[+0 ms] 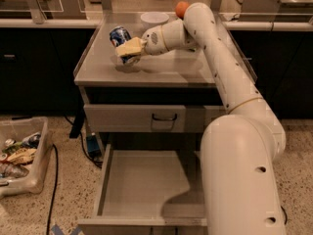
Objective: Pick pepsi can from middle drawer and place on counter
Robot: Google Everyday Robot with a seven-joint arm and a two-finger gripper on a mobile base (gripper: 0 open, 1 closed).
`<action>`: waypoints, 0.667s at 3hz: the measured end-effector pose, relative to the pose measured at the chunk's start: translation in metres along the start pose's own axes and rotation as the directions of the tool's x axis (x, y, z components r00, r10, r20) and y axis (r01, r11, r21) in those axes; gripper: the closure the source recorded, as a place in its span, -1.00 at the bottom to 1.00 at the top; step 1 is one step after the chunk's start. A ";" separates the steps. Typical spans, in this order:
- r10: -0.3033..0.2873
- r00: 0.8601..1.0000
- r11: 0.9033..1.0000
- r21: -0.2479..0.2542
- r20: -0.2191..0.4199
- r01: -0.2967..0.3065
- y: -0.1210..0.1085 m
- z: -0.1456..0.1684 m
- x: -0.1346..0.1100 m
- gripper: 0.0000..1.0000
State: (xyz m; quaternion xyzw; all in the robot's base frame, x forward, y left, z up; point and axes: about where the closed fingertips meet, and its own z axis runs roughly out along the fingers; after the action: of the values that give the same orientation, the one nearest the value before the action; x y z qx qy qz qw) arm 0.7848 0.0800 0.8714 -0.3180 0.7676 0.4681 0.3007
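Note:
The blue pepsi can [120, 35] with silver top is tilted in my gripper [128, 49], which is opening around it over the left part of the grey counter [166, 70]. The can's lower end is at or just above the counter surface. My white arm reaches in from the lower right across the counter. The middle drawer [142, 185] stands pulled open below, its grey floor bare.
A white bowl [154, 17] and an orange [181, 9] sit at the back of the counter. The top drawer [146, 117] is closed. A clear bin of trash [19, 155] stands on the floor at left, with a black cable beside it.

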 end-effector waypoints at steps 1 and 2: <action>0.000 1.000 1.000 0.000 0.000 0.000 0.000 0.000 0.000 0.24; 0.000 1.000 1.000 0.000 0.000 0.000 0.000 0.000 0.000 -0.25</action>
State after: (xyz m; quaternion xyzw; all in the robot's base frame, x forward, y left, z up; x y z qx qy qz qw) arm 0.7848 0.0801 0.8714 -0.3180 0.7676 0.4682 0.3007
